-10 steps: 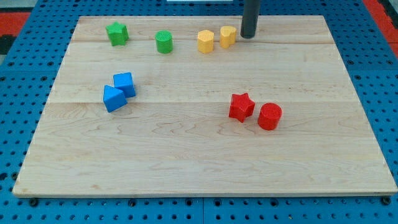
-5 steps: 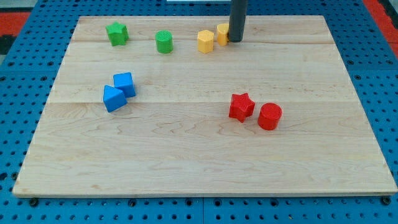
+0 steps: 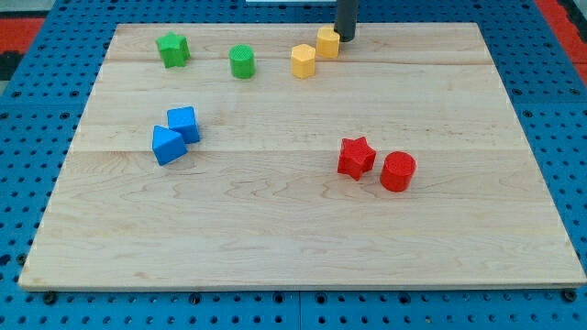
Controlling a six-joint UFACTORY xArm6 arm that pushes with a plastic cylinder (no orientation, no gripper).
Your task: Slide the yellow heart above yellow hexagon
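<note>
The tip (image 3: pixel 346 38) is pressing against the yellow heart (image 3: pixel 327 42) from its right side (bare rod, holding nothing); the heart is sitting close to the yellow hexagon (image 3: pixel 304 61), up-right of it.

A pale wooden counter (image 3: pixel 303 247) lies on a blue pegboard (image 3: pixel 18 183). Near the view's top left stands a green star (image 3: pixel 171 49), with a green cylinder (image 3: pixel 241 61) to its right — well apart from it. At the left of centre two blue blocks touch: a blue cube (image 3: pixel 183 124) and a blue wedge-like block (image 3: pixel 167 145). Right of centre a red star (image 3: pixel 356 157) sits just beside a red cylinder (image 3: pixel 398 171).
</note>
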